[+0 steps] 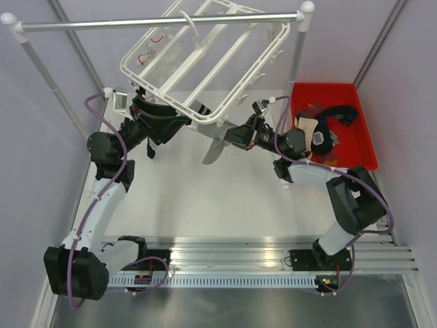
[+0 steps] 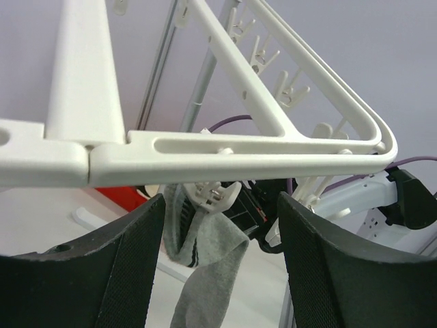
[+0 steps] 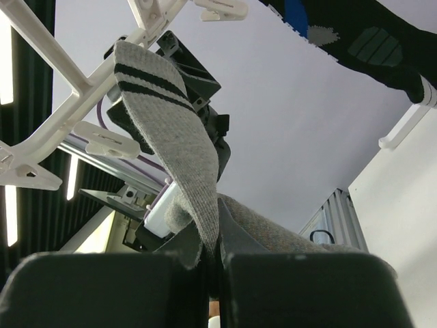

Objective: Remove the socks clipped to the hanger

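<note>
The right gripper (image 3: 212, 270) is clenched on a grey knitted sock with two black stripes (image 3: 171, 137), its lower part being pinched between the dark fingers (image 3: 102, 287). The striped cuff is held up at a small white clip (image 2: 213, 195) under the white plastic rectangular drying hanger (image 1: 205, 65) (so the sock is drawn at a slant from clip to gripper). The left gripper (image 2: 220, 266) is released, its jaws set wide apart on either side of the same sock just below the hanger's near bar; nothing is grasped by it. A black-and-blue sock (image 3: 369, 41) is seen hanging under the frame nearby. A heap of loose socks (image 1: 326, 130) is held in a red plastic bin (image 1: 365, 147) at the right side of the white table (image 1: 205, 198), well apart from the hanger, which is hooked over a silver metal rail (image 1: 136, 24).
</note>
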`<state>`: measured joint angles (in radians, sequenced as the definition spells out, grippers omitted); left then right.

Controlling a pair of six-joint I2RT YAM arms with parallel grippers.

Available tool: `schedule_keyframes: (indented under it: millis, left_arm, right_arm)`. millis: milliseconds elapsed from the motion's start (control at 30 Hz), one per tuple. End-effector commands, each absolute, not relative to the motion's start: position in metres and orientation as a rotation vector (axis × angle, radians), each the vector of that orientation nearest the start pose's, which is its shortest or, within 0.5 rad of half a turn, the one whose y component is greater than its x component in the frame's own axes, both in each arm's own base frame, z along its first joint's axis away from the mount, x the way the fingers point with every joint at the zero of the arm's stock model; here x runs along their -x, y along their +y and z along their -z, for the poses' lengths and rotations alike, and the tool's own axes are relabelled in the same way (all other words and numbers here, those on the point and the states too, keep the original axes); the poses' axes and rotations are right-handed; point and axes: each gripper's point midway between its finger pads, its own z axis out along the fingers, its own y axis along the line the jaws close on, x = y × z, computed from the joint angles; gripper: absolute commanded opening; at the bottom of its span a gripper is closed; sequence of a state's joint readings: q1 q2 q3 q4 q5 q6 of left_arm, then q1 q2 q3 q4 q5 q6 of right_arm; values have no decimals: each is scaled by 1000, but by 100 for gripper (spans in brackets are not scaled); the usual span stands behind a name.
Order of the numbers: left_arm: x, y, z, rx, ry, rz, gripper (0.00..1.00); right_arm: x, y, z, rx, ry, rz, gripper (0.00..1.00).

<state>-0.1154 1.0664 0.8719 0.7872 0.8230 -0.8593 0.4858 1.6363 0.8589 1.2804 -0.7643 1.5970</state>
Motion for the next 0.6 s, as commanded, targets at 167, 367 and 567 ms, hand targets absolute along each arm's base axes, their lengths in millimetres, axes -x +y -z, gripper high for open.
schedule_keyframes:
  millis: [167,367,567]
  left_arm:
    - [-273,-188,-460,-494,1073,1178,70]
    - [-272,-188,-463,-479,1053,1181,61]
    - [-272,-188,-465,-472,1050,1186,41]
  right_arm:
    - [-267,313,-360,239,1365,-2164,1]
    - [-267,314,-360,239,1373,-2174,1]
    - [-267,314,-361,233,1372,-2179,1]
